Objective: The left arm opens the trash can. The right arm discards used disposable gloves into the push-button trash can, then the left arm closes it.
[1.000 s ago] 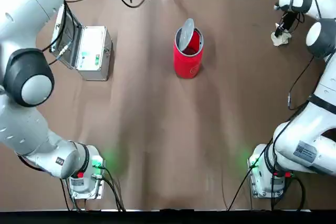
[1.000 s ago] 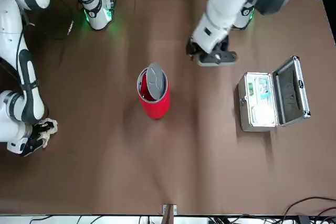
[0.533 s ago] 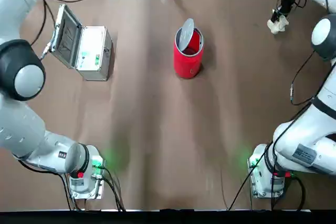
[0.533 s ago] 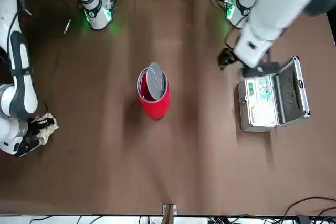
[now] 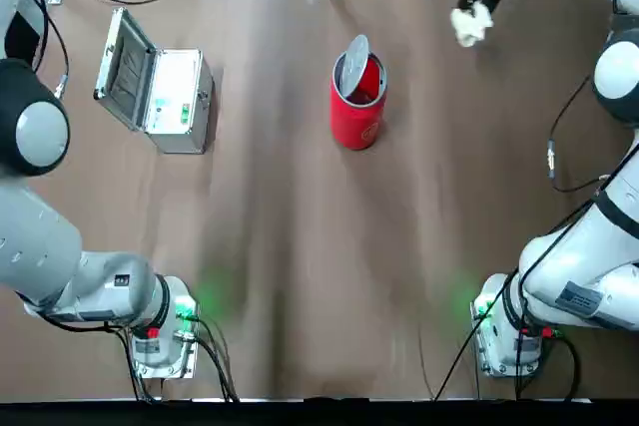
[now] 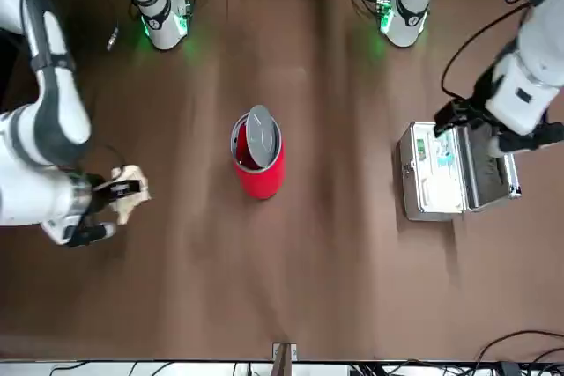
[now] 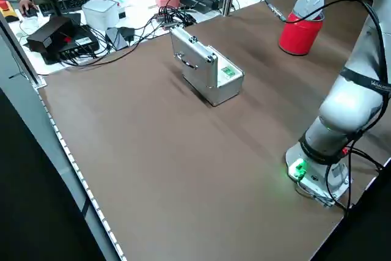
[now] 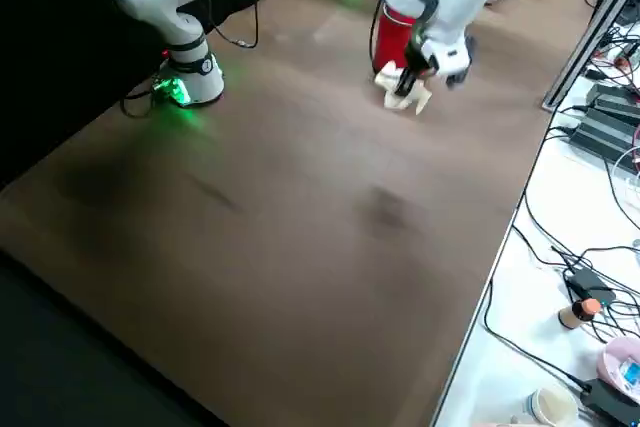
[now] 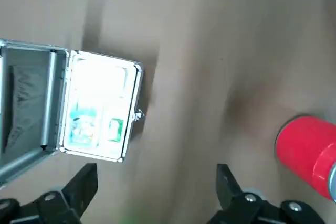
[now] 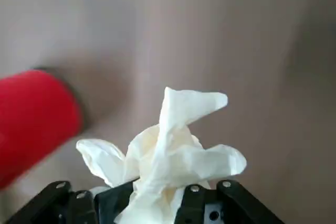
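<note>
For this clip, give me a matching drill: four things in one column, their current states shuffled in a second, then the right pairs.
Things:
1. small red cylindrical trash can
2. cream-white wad of gloves
3. silver rectangular case
4. left gripper

States:
A. fingers spread, holding nothing
B. hinged lid raised
C. round grey lid tipped up
D. pinched in the right gripper, off the table

Pairs: 1-C, 2-D, 3-B, 4-A

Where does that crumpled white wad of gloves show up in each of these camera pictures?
Top view: gloves, upper right, right of the trash can.
Front view: far left, left of the can.
Left side view: not clearly visible.
Right side view: top centre, before the can.
Left wrist view: absent.
Right wrist view: centre, in the right pincer.
</note>
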`<state>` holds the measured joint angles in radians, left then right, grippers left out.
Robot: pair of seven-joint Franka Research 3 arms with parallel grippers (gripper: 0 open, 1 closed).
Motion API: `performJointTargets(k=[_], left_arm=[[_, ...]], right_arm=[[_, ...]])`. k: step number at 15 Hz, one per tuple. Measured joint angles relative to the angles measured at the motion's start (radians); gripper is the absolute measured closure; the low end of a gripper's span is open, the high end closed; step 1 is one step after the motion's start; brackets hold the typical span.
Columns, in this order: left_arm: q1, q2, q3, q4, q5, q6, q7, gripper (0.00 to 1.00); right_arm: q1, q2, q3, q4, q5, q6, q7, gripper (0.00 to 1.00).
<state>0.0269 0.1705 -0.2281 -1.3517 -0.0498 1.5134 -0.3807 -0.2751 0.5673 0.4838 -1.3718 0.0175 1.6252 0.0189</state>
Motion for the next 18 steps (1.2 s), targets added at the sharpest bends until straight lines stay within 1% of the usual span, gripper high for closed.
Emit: performJointTargets(k=[2,3,4,5,7,10,13,15,18], left_arm=[[0.020,0.003,0.001,0.000,-0.005,0.028,0.010,0.00],[0.033,0.010,0.003,0.000,-0.005,0.079,0.032,0.00],[0.039,0.013,0.005,0.000,-0.005,0.094,0.056,0.00],[0.041,0.015,0.009,0.000,-0.005,0.101,0.071,0.00],[0.037,0.016,0.043,-0.003,-0.005,0.104,0.078,0.00],[0.020,0.015,0.111,-0.006,-0.005,0.104,0.103,0.00],[-0.047,-0.012,0.164,-0.035,-0.005,0.090,0.165,0.00],[-0.067,-0.036,0.172,-0.064,-0.005,0.082,0.198,0.00],[-0.066,-0.043,0.172,-0.079,-0.005,0.082,0.208,0.00]], right_arm=[[0.009,0.000,0.089,-0.004,0.026,-0.025,0.124,1.00],[0.017,0.000,0.167,-0.009,0.033,-0.037,0.228,1.00],[0.026,0.000,0.192,-0.012,0.036,-0.039,0.263,1.00],[0.039,0.000,0.204,-0.014,0.048,-0.039,0.290,1.00],[0.065,0.000,0.208,-0.018,0.095,-0.036,0.348,1.00],[0.071,0.000,0.206,-0.028,0.152,-0.034,0.437,1.00],[0.075,0.002,0.207,-0.033,0.200,-0.033,0.517,1.00],[0.096,0.006,0.207,-0.036,0.203,-0.033,0.579,1.00],[0.122,0.024,0.206,-0.041,0.203,-0.033,0.646,1.00]])
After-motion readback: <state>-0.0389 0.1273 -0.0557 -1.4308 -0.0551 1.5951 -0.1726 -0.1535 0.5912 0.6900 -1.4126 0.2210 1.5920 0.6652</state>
